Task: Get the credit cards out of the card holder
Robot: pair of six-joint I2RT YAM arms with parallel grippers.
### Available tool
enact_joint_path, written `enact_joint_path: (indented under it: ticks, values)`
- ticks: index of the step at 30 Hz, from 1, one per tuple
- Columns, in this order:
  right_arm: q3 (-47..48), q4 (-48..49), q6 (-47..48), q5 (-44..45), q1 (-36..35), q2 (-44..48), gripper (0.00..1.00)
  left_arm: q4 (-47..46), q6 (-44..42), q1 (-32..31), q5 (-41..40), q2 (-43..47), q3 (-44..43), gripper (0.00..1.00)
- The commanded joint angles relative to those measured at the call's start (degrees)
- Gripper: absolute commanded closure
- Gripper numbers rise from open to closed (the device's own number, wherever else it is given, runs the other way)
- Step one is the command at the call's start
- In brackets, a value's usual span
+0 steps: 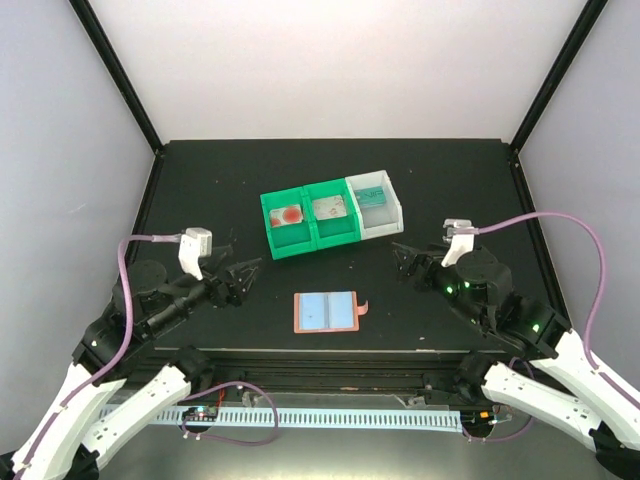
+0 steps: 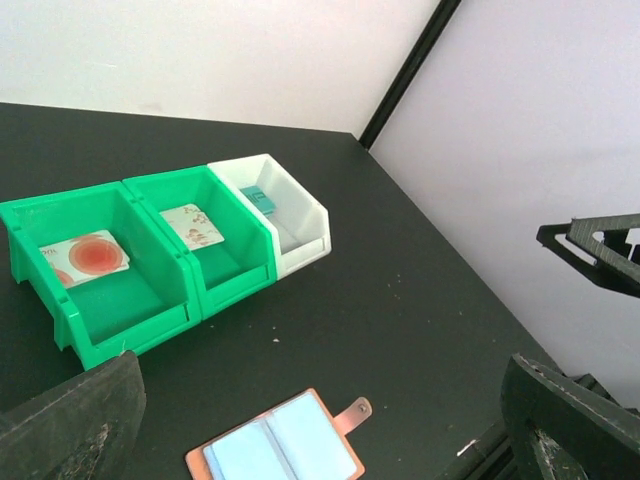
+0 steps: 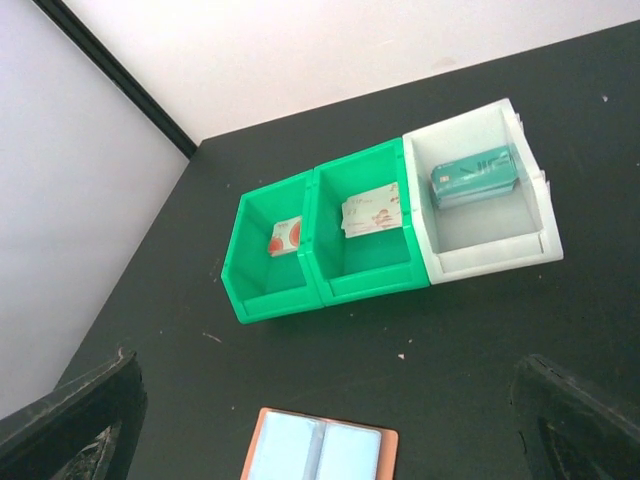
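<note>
My left gripper [image 1: 250, 280], centre left, and my right gripper [image 1: 401, 262], centre right, both gape wide, holding nothing. The card holder [image 1: 326, 311] lies open between them, lower centre. The credit cards [image 1: 329, 208] sit above it, in the trays [image 1: 300, 243].

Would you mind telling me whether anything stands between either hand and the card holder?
Nothing visible does: the card holder lies open between the left hand and the right hand, and the bins with the cards sit behind it, off both paths.
</note>
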State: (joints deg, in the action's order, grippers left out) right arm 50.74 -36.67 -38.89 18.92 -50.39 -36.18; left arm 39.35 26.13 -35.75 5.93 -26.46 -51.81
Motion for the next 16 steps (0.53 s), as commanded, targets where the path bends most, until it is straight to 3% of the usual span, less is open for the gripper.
enact_joint_path:
  ticks: [1, 16]
  values:
    - [-2.3, 0.0, -1.0, -2.0, 0.0, 0.5, 0.00, 1.3, -0.2, -0.3, -0.8, 1.3, 1.1, 0.01]
    - [-4.0, 0.7, -2.7, -2.4, 0.0, 1.7, 0.00, -1.8, 2.0, -0.3, -0.8, 2.5, 5.2, 0.01]
